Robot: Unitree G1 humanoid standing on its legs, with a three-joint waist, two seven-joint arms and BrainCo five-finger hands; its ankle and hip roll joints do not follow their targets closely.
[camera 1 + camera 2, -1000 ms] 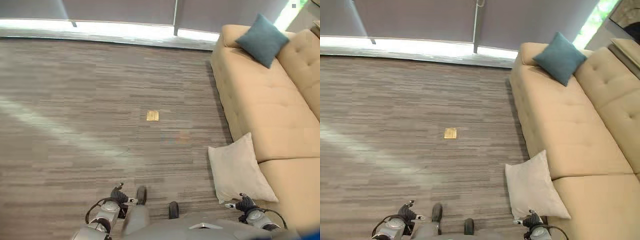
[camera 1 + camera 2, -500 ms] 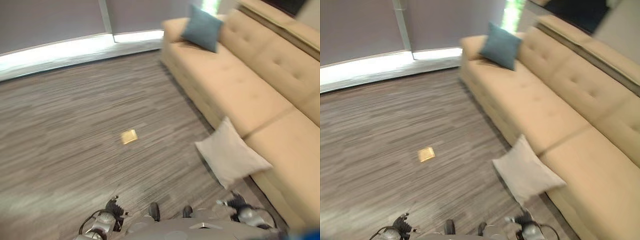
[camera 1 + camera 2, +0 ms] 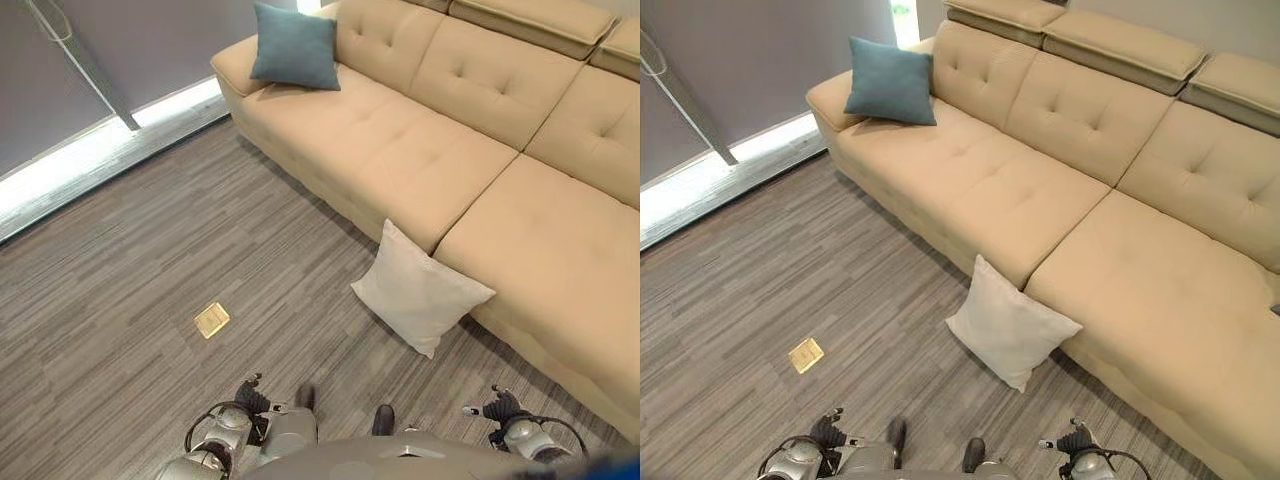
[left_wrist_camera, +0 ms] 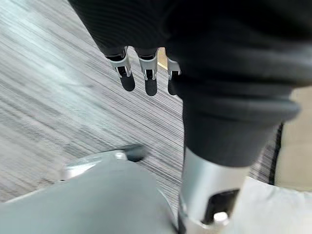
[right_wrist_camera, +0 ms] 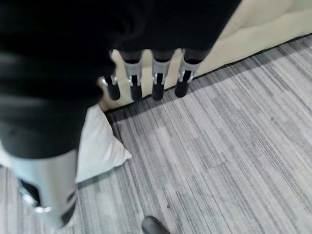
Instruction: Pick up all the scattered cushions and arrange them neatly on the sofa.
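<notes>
A white cushion (image 3: 420, 290) leans on its edge against the front of the tan sofa (image 3: 420, 150), standing on the floor. A teal cushion (image 3: 296, 47) rests on the sofa's far left end against the backrest. My left hand (image 3: 250, 397) hangs low at the bottom left, open and empty, its fingers (image 4: 146, 78) relaxed above the floor. My right hand (image 3: 500, 408) hangs at the bottom right, open and empty, its fingers (image 5: 156, 83) straight. It is a short way in front of the white cushion (image 5: 100, 146).
A small brass floor plate (image 3: 211, 320) is set in the grey striped floor to the left of the white cushion. A bright window sill (image 3: 90, 150) runs along the far left.
The whole view has swung to the right, so the sofa now spans the picture. Both hands stay hanging low and empty; the cushions have not moved.
</notes>
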